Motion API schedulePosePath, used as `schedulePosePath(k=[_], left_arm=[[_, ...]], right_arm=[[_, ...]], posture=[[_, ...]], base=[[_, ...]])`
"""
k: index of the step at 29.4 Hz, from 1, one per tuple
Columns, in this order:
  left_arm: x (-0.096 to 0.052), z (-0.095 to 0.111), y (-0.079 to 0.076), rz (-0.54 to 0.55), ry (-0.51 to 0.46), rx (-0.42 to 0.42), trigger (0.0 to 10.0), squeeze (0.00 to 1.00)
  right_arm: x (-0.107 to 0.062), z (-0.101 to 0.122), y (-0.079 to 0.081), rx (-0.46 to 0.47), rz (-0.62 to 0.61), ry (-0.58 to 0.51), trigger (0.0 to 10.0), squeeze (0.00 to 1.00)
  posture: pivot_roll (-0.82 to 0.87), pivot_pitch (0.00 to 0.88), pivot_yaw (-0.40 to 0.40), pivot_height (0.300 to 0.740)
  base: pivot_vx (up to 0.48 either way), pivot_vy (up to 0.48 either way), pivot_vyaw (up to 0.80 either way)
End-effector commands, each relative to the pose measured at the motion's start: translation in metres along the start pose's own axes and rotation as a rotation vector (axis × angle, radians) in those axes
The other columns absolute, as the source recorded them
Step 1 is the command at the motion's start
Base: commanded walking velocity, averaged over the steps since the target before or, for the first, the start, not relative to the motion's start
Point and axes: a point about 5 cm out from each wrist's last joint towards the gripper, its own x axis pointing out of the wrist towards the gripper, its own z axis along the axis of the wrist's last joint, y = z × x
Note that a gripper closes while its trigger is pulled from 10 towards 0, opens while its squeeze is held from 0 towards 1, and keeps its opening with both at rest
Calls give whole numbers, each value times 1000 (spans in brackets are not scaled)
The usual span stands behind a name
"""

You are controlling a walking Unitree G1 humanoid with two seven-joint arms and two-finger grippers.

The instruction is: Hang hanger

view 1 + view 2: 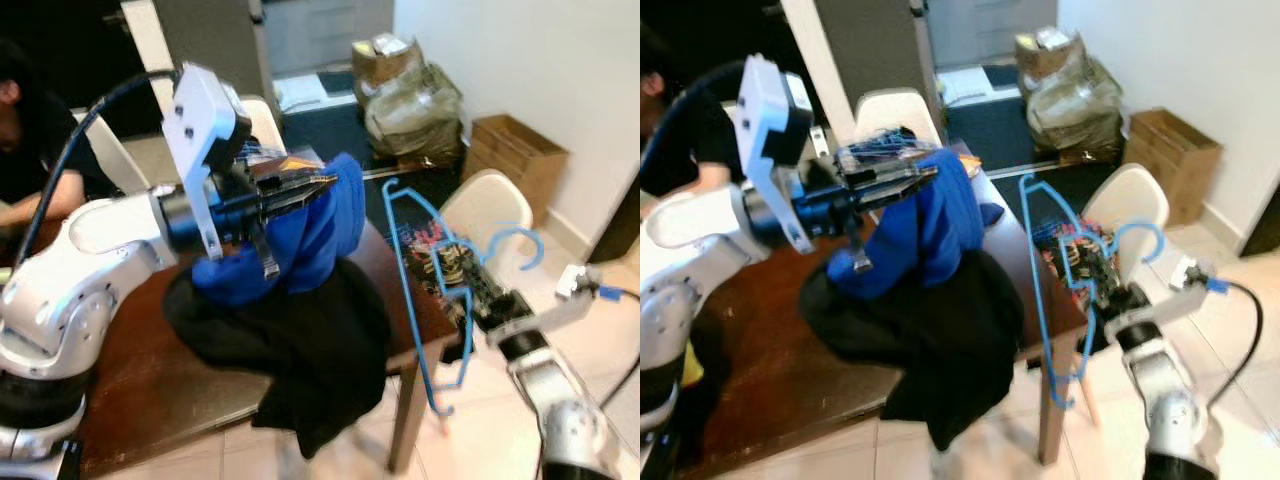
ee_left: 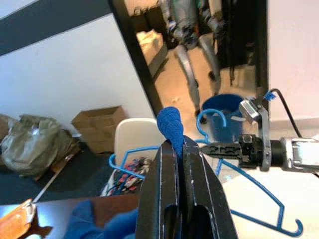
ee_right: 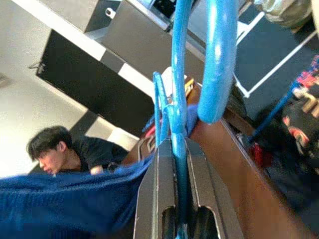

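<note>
At centre right of the left eye view the right gripper [image 1: 462, 268] is clamped tight on the neck of a blue hanger [image 1: 420, 290], which hangs off the table's edge with its hook curling toward a white chair [image 1: 490, 205]. At centre left the left gripper [image 1: 318, 186] pinches a fold of a blue garment [image 1: 318, 240] and lifts it above a black garment [image 1: 300, 340] heaped on the brown table [image 1: 150, 390]. The left wrist view shows its fingers [image 2: 199, 199] nearly together with blue knit between them. A person [image 1: 30, 140] sits at upper left.

Hanger and blue garment are well apart, so threading looks not yet begun. The risk is that the thin pinch slips and the cloth drops back onto the black heap, or that the hanger twists in the right gripper's narrow hold and its lower bar snags the table corner.
</note>
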Motion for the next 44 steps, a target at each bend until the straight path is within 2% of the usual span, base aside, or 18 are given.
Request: schedulePosePath(k=[1, 3, 6, 11, 14, 18, 20, 21, 23, 25, 26, 28, 31, 34, 37, 39, 41, 44], left_arm=[[-3, 12, 9, 33, -31, 63, 10000, 0], [-3, 12, 9, 33, -31, 63, 10000, 0], [2, 29, 16, 29, -79, 116, 10000, 0], [7, 40, 16, 10, -119, 136, 10000, 0], [19, 48, 8, -34, -173, 124, 10000, 0], [30, 47, -2, -74, -197, 77, 10000, 0], [34, 40, -7, -81, -190, 40, 10000, 0], [39, 26, -13, -97, -168, -19, 10000, 0], [39, 26, -13, -97, -168, -19, 10000, 0], [37, 1, -20, -116, -109, -73, 10000, 0], [37, 1, -20, -116, -109, -73, 10000, 0], [32, -23, -26, -135, -40, -105, 10000, 0], [29, -34, -29, -141, 2, -103, 10000, 0], [17, -61, -33, -129, 115, -100, 10000, 0], [11, -74, -32, -110, 176, -88, 10000, 0], [5, -84, -32, -87, 222, -80, 10000, 0], [-9, -107, -26, 1, 329, -51, 10000, 0], [-14, -114, -24, 29, 357, -41, 10000, 0]], right_arm=[[3, -6, 3, 19, 11, 14, 10000, 0], [3, -6, 3, 19, 11, 14, 10000, 0], [3, -7, 3, 26, 7, 2, 10000, 0], [3, -7, 3, 31, 5, -5, 10000, 0], [4, -7, 4, 34, 5, -8, 10000, 0], [4, -8, 4, 37, 6, -9, 10000, 0], [4, -8, 4, 39, 6, -9, 10000, 0], [3, -9, 4, 36, 2, -1, 10000, 0], [3, -9, 4, 36, 2, -1, 10000, 0], [4, -10, 4, 27, -2, 9, 10000, 0], [4, -10, 4, 27, -2, 9, 10000, 0], [3, -11, 4, 20, -4, 16, 10000, 0], [3, -11, 4, 18, -5, 18, 10000, 0], [3, -11, 4, 18, -7, 23, 10000, 0], [3, -12, 3, 18, -8, 26, 10000, 0], [3, -12, 3, 17, -9, 29, 10000, 0], [3, -12, 3, 14, -10, 32, 10000, 0], [3, -12, 3, 14, -10, 34, 10000, 0]], posture=[[-11, 0, 68, 731], [-11, 0, 68, 731], [-9, 0, 81, 731], [-10, 0, 83, 731], [-6, 0, 87, 731], [-6, 0, 90, 731], [-5, 0, 92, 731], [-6, 0, 93, 731], [-6, 0, 93, 731], [-8, 0, 93, 731], [-8, 0, 93, 731], [-12, 0, 94, 731], [-11, 0, 93, 731], [-7, 0, 90, 731], [-8, 0, 90, 731], [-8, 0, 90, 731], [-7, 0, 91, 731], [-7, 0, 91, 731]], base=[[-472, 0, 0], [-472, 0, 0], [-472, 0, 0], [-472, 0, 0], [-472, 0, 0], [-472, 0, 0], [-458, 0, 0], [0, 0, 0], [0, 0, 0], [0, 0, -800], [0, 0, -800], [0, 0, -800], [0, 0, -800], [0, 0, -800], [0, 0, -800], [0, 0, -800], [0, 0, -800], [0, 0, -800]])
